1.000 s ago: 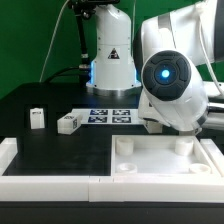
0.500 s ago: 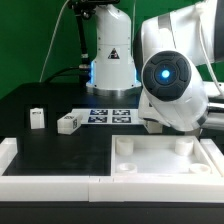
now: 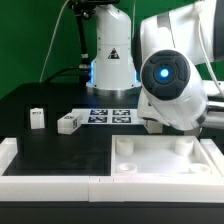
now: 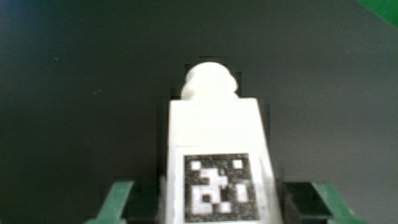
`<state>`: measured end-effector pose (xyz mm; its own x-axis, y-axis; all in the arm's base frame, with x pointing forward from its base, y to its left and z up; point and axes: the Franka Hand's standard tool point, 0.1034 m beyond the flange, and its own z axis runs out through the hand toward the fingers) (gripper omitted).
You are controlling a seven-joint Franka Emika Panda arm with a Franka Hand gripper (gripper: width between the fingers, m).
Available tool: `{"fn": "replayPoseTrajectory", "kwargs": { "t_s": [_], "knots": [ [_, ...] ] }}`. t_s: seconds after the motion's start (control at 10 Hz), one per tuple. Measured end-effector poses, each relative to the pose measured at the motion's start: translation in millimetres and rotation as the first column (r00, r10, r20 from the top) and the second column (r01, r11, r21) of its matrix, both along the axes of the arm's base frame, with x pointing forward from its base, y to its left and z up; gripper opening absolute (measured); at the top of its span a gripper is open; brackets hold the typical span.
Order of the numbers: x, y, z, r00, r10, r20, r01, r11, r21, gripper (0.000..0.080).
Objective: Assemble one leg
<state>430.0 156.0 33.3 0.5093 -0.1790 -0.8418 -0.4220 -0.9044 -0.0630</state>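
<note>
Table (image 3: 60, 150): matte black, takes up most of the exterior view. A green backdrop (image 3: 25, 40) hangs behind it on the exterior view's left. White edging (image 3: 50, 182) runs along the near edge.

Arm (image 3: 168, 80): its white housing with a glowing blue ring fills the exterior view's right. The robot base (image 3: 112, 60), also lit blue, stands at the back centre.

Tabletop (image 3: 160, 165): white and tray-like with round corner sockets, lying flat at the near right under the arm.

Marker board (image 3: 110, 115): flat on the table in front of the base.

Two spare legs (image 3: 37, 118) (image 3: 68, 123): on the table left of the board, apart from each other.

Gripper (image 4: 219, 208): hidden behind the arm housing in the exterior view. The wrist view shows its green fingers (image 4: 121, 205) parted, one on each side of the leg (image 4: 217, 130), with a dark strip between each finger and the leg. They clamp it; the contact falls at the picture's edge.

The leg: white, over black table, tag (image 4: 219, 183) facing the camera, rounded tip pointing away from the fingers.
</note>
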Motion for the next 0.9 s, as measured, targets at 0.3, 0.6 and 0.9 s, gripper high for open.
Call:
{"fn": "replayPoseTrajectory", "kwargs": {
  "t_s": [0.3, 0.6, 0.9],
  "knots": [
    [23.8, -9.7, 29.9, 1.0, 0.007, 0.019, -0.008, 0.999, 0.037, 0.029],
    [37.1, -8.3, 27.1, 0.995, -0.012, 0.103, 0.011, 1.0, 0.014, 0.029],
    [51.4, -11.7, 29.2, 0.913, 0.007, 0.407, 0.039, 0.994, -0.104, 0.029]
  ]
}}
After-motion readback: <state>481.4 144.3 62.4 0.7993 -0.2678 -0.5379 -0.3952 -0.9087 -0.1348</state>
